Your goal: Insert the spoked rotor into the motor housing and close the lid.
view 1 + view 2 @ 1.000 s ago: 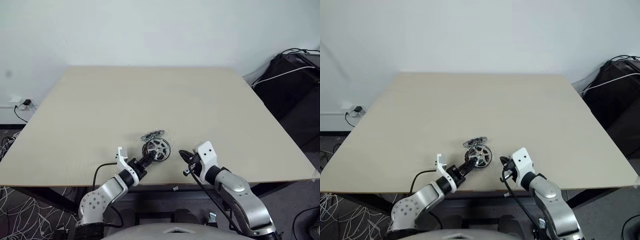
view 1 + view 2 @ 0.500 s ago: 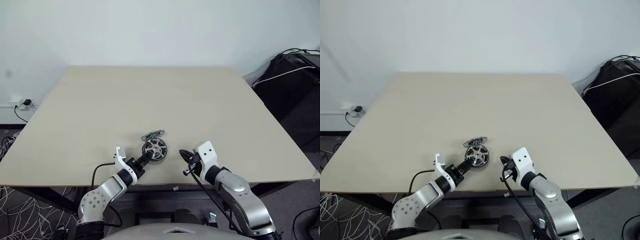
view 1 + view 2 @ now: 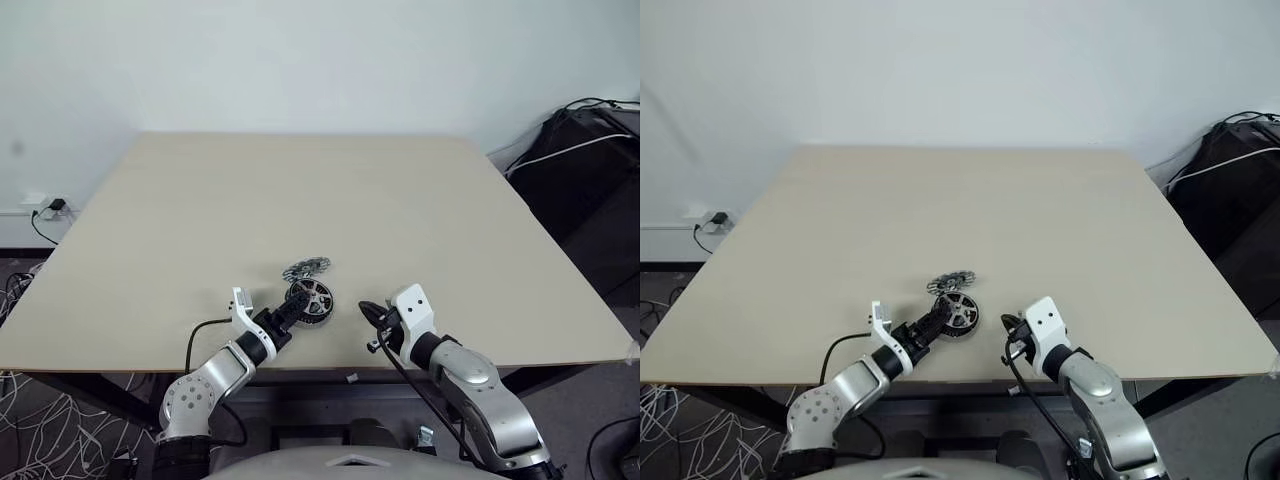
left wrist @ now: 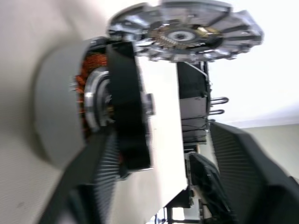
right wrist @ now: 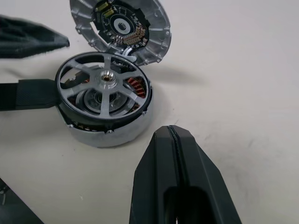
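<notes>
The spoked rotor (image 5: 103, 81), silver with a black rim, sits raised and tilted on the motor housing (image 5: 112, 133). Copper windings show between its spokes. The round silver lid (image 5: 122, 28) stands open on the housing's far side, its circuit board facing up. My left gripper (image 3: 288, 310) is open at the motor's near-left side. One of its fingers (image 5: 28, 91) rests against the rotor's rim and the other stands apart. My right gripper (image 5: 173, 129) is shut and empty, a short way to the right of the motor (image 3: 312, 297).
The motor sits near the front edge of a wide beige table (image 3: 300, 190). A dark bag with cables (image 3: 590, 150) lies off the table at the back right. A wall socket (image 3: 45, 207) is at the far left.
My left gripper's fingers have spread apart and let go of the rotor's rim. The rotor looked raised and tilted a second ago and still sits that way on the housing. The right arm has kept still.
</notes>
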